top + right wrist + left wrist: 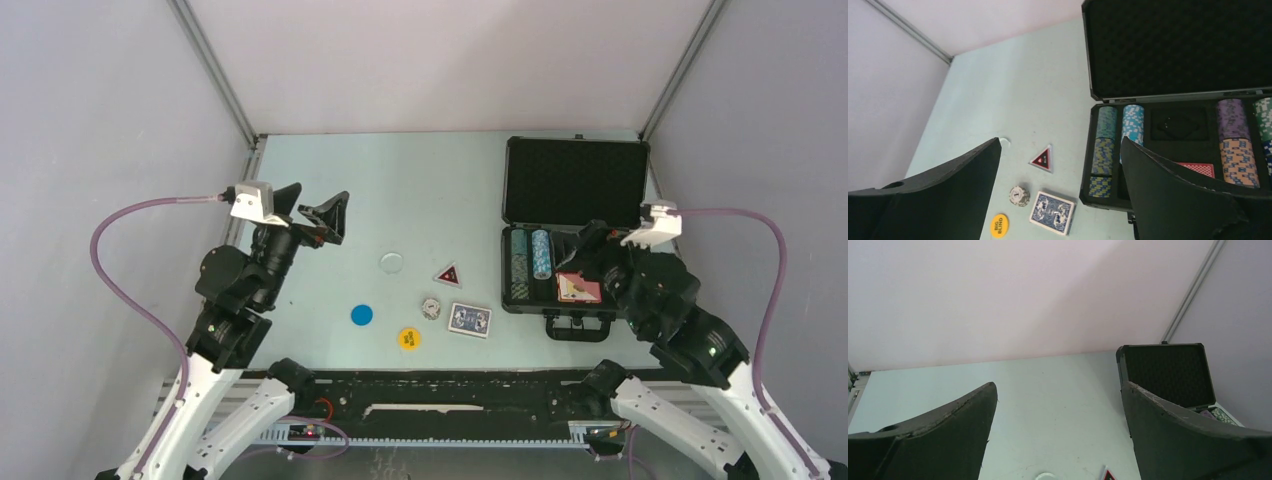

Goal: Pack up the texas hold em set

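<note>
Jaws apart, yellow button [999,225] marked "BIG BLIND"

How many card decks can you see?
2: blue deck on the table, left of the case; red deck inside the case, partly behind the right gripper. More could be hidden there.

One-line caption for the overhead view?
Both open: left gripper above the table, right gripper over the case; blue card deck and yellow button lie outside it.
</note>
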